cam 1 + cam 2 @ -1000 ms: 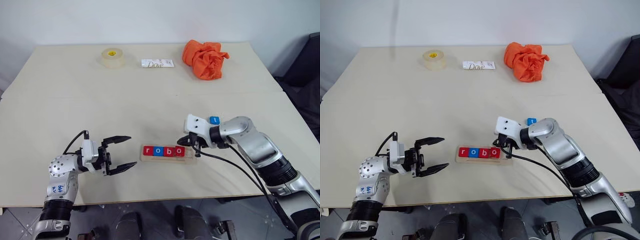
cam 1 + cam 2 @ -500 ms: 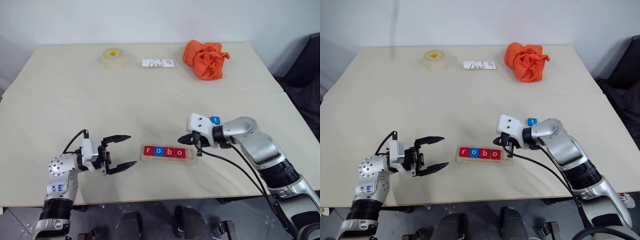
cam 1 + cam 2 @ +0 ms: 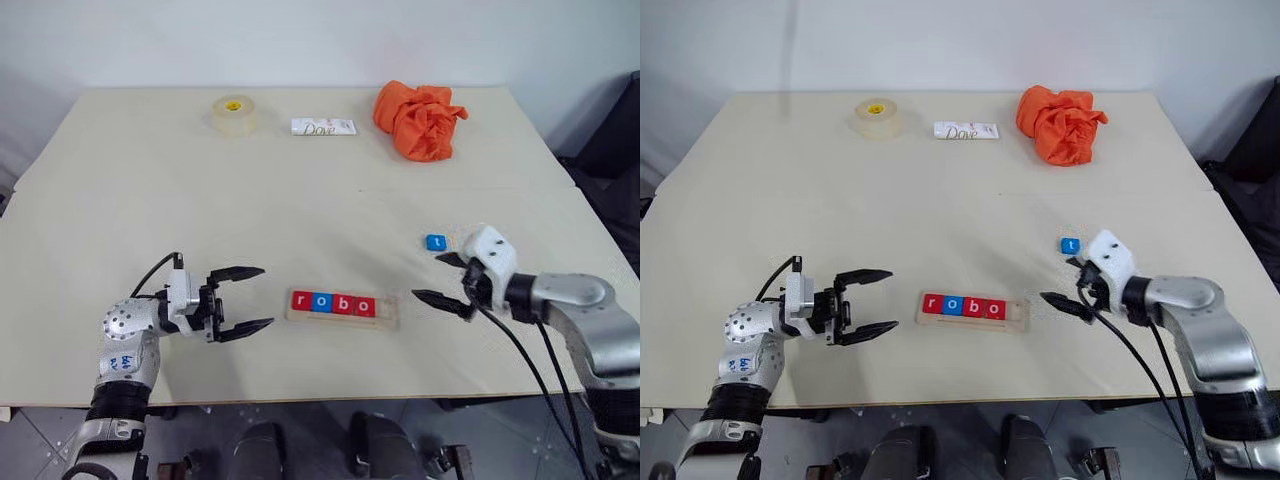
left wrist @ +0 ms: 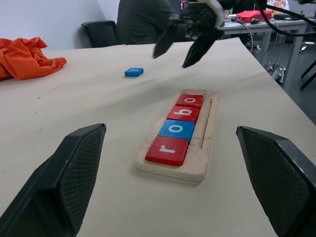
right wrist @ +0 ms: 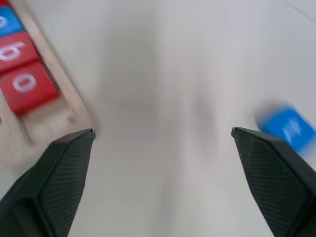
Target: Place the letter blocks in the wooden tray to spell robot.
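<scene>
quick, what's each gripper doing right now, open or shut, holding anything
left gripper: open, holding nothing, left of the wooden tray.
right gripper: open, holding nothing, near the blue t block.

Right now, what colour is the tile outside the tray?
Blue; the loose tile shows best in the left wrist view.

The wooden tray (image 3: 342,308) lies flat on the table, long side running left to right. Four blocks (image 3: 333,303) lie in its slot, touching in a row: red r, blue o, red b, red o. The right end of the slot is free. The blue t block (image 3: 436,242) lies flat on the table, apart from the tray, behind and to its right.
</scene>
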Robot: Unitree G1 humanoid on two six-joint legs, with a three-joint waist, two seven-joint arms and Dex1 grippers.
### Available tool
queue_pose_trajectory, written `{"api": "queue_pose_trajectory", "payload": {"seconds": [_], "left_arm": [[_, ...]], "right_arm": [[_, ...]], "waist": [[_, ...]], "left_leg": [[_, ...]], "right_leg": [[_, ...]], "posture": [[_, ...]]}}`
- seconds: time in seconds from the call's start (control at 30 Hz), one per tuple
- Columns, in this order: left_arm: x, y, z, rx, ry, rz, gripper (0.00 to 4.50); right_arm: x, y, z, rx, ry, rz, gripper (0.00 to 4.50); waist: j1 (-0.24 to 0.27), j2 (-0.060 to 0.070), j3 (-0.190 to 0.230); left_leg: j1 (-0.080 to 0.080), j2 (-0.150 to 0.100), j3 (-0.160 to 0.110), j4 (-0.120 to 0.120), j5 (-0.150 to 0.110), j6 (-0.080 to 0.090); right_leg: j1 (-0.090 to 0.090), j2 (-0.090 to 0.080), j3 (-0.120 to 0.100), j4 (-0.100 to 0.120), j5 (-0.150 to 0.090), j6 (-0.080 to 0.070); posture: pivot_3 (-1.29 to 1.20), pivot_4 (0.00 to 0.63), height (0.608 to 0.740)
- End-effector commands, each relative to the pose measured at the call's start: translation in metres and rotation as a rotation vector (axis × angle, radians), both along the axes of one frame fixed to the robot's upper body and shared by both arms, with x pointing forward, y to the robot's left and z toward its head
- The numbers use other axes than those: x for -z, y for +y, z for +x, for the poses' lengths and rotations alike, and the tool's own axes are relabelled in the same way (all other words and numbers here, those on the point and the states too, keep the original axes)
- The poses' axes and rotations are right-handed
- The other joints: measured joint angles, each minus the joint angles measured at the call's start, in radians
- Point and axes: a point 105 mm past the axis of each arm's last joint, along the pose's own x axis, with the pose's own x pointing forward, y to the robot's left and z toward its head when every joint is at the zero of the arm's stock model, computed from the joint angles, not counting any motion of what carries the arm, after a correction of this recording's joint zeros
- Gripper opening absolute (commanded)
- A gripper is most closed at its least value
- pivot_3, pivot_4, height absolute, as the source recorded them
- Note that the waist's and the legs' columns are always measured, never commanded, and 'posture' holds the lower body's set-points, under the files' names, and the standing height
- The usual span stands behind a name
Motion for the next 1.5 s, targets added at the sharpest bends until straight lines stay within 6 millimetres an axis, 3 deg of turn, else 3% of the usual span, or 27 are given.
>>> {"api": "queue_pose_trajectory", "payload": {"seconds": [0.03, 0.17, 0.3, 0.5, 0.57, 0.9, 1.1, 1.5], "left_arm": [[-0.004, 0.007, 0.002, 0.001, -0.021, 0.013, 4.50], [-0.003, 0.010, 0.006, 0.007, -0.011, 0.021, 4.50], [-0.004, 0.012, 0.007, 0.013, -0.010, 0.028, 4.50], [-0.009, 0.013, 0.007, 0.025, -0.020, 0.039, 4.50], [-0.011, 0.011, 0.005, 0.034, -0.026, 0.041, 4.50], [-0.019, 0.004, -0.003, 0.047, -0.059, 0.037, 4.50], [-0.017, 0.007, -0.007, 0.028, -0.057, 0.039, 4.50], [-0.015, 0.006, -0.008, 0.030, -0.044, 0.039, 4.50]], "right_arm": [[-0.013, -0.007, -0.025, 0.046, -0.053, 0.015, 4.44], [-0.002, -0.022, -0.047, 0.204, -0.047, 0.044, 4.44], [0.004, -0.018, -0.051, 0.254, -0.042, 0.086, 4.44], [0.000, -0.015, -0.010, 0.449, -0.151, 0.229, 4.44], [0.002, -0.011, 0.013, 0.488, -0.162, 0.264, 4.44], [0.019, -0.001, 0.081, 0.594, -0.172, 0.279, 4.44], [0.028, 0.008, 0.091, 0.592, -0.160, 0.276, 4.44], [0.026, 0.006, 0.082, 0.645, -0.183, 0.290, 4.44]], "waist": [[0.002, 0.000, 0.000], [0.009, 0.000, 0.000], [-0.002, 0.000, 0.000], [-0.006, -0.001, -0.001], [-0.006, -0.001, -0.001], [-0.012, -0.001, -0.001], [-0.026, -0.001, -0.001], [-0.025, -0.001, -0.001]], "left_leg": [[0.000, 0.000, 0.000, 0.000, 0.000, 0.000], [0.000, 0.000, -0.002, -0.001, 0.000, 0.000], [0.000, 0.000, -0.001, 0.001, 0.000, 0.001], [0.001, 0.002, -0.002, 0.000, 0.001, 0.000], [0.001, 0.001, -0.002, 0.000, 0.001, 0.000], [0.000, 0.001, 0.000, -0.001, 0.001, 0.000], [0.000, 0.001, 0.000, -0.002, 0.001, 0.000], [0.001, 0.001, -0.001, -0.002, 0.001, 0.000]], "right_leg": [[0.000, 0.000, 0.000, 0.000, 0.000, 0.000], [0.001, 0.000, -0.001, 0.000, 0.000, -0.001], [0.001, 0.000, 0.000, -0.001, 0.001, 0.001], [0.001, 0.002, 0.000, 0.001, 0.000, 0.000], [0.001, 0.002, 0.000, 0.000, 0.000, 0.000], [0.000, 0.002, 0.001, 0.000, 0.000, -0.001], [0.000, 0.002, 0.001, 0.001, 0.000, -0.001], [0.000, 0.002, 0.001, 0.001, 0.000, -0.001]], "posture": [[0.00, 0.150, 0.740], [0.00, 0.150, 0.740], [0.00, 0.150, 0.740], [0.00, 0.150, 0.740], [0.00, 0.150, 0.740], [0.00, 0.150, 0.740], [0.00, 0.150, 0.740], [0.00, 0.150, 0.740]]}}
